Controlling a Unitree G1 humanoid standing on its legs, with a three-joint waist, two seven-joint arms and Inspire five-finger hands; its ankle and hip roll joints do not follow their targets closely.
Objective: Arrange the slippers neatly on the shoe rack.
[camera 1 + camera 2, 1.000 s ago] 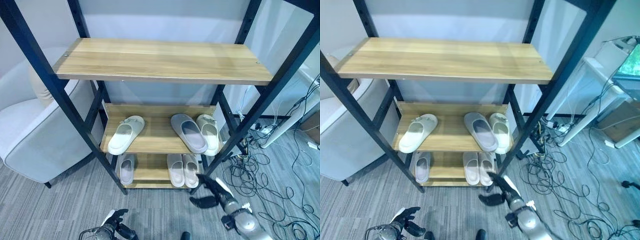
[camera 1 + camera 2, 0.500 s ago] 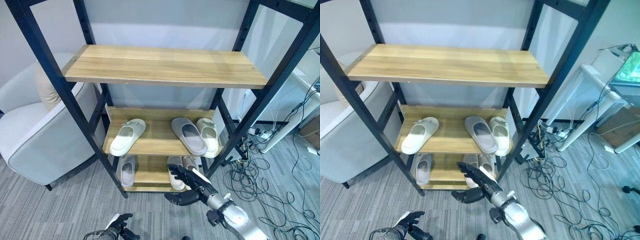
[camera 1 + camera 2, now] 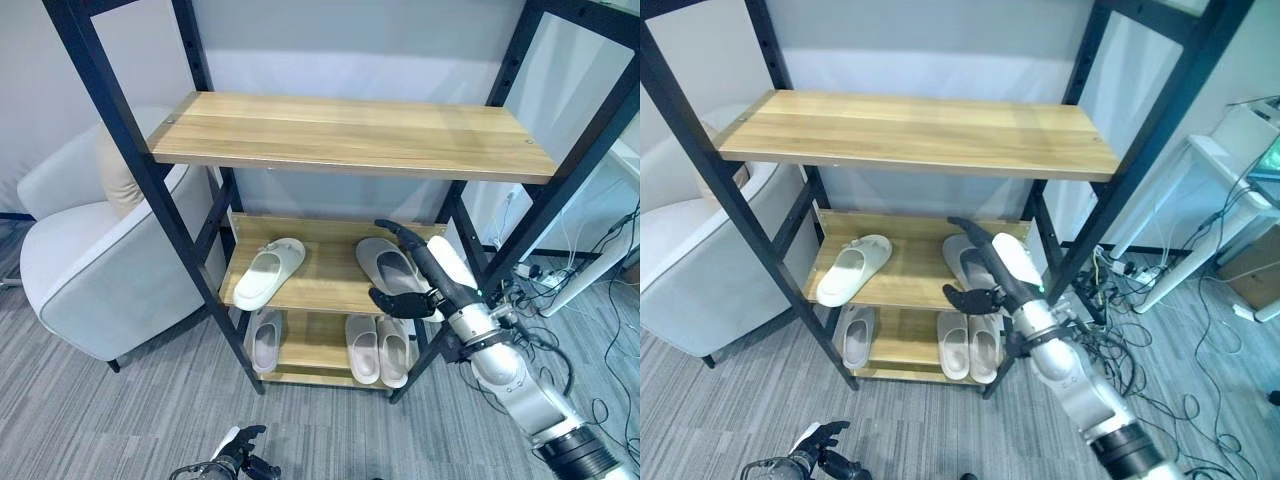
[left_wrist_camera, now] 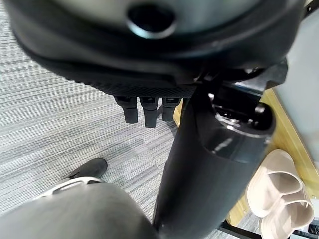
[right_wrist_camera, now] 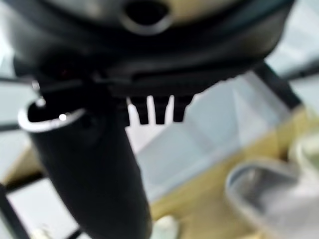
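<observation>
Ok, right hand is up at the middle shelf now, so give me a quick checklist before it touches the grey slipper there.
1. Right hand open, holding nothing: ok.
2. Hand at the grey slipper on the middle shelf: ok; contact cannot tell.
3. Grey slipper straight: not ok, angled; the white slipper beside it is hidden by the arm, cannot tell.
4. Lone white slipper on the shelf's left straight: not ok, angled.
5. Bottom shelf pair side by side: ok.
6. Left hand low, away from the rack: ok.
</observation>
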